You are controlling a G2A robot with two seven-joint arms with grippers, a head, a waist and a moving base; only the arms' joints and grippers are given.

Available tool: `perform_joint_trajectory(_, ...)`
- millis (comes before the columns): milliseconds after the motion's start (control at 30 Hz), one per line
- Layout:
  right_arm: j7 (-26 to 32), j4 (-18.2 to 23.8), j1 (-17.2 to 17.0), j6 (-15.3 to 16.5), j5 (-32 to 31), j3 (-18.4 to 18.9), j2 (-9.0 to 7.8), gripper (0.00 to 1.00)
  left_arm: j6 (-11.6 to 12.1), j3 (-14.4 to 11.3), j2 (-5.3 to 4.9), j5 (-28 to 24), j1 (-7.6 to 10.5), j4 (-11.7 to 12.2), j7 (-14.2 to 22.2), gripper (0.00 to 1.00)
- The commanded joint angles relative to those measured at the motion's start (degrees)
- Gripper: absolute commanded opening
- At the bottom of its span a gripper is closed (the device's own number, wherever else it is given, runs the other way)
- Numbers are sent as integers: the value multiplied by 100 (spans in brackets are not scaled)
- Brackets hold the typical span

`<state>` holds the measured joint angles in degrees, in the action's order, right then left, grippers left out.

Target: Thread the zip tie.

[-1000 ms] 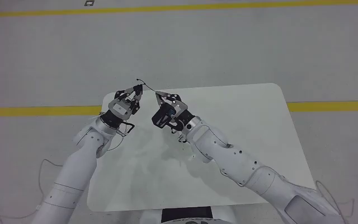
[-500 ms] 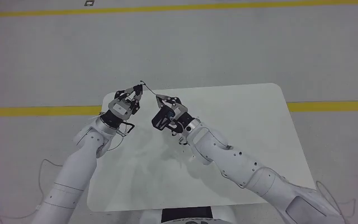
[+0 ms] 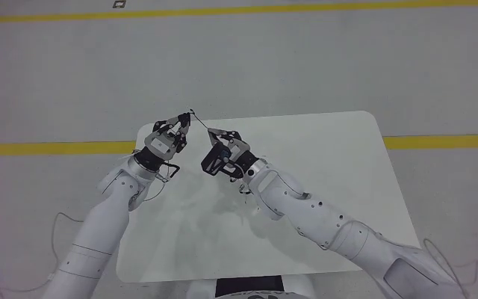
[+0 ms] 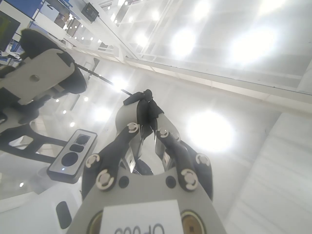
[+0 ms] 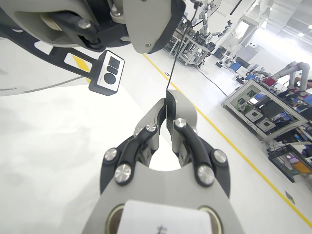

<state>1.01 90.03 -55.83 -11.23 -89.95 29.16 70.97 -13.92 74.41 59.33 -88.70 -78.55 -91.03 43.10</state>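
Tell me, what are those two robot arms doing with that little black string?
That's a zip tie. The robot holds it up by the far corner of the white table. Its left pincer pinches one end, its right pincer pinches the other, and the strap runs between them. Whether it's threaded, I can't tell.

Nothing I can read cleanly. Left-side label (image 4: 141,216), white, on the left gripper (image 4: 146,105) body: a few dark characters, upside down and cut by the frame edge. Right-side label (image 5: 165,218), white, on the right gripper (image 5: 166,103) body: one partial dark mark, rest cut off. Yellow floor line seen through the left gripper's black bracket carries no characters. Square floor marker (image 3: 119,4) beside the yellow floor line (image 3: 299,8) is too small for me to tell.
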Motion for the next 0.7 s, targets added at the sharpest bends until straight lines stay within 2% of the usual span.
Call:
perform_joint_trajectory(0,15,-6,34,-28,0,-53,-17,0,0,0,0,0,0,0,0,0)
perform_joint_trajectory(667,173,-30,358,-213,0,-515,-184,0,0,0,0,0,0,0,0,0)
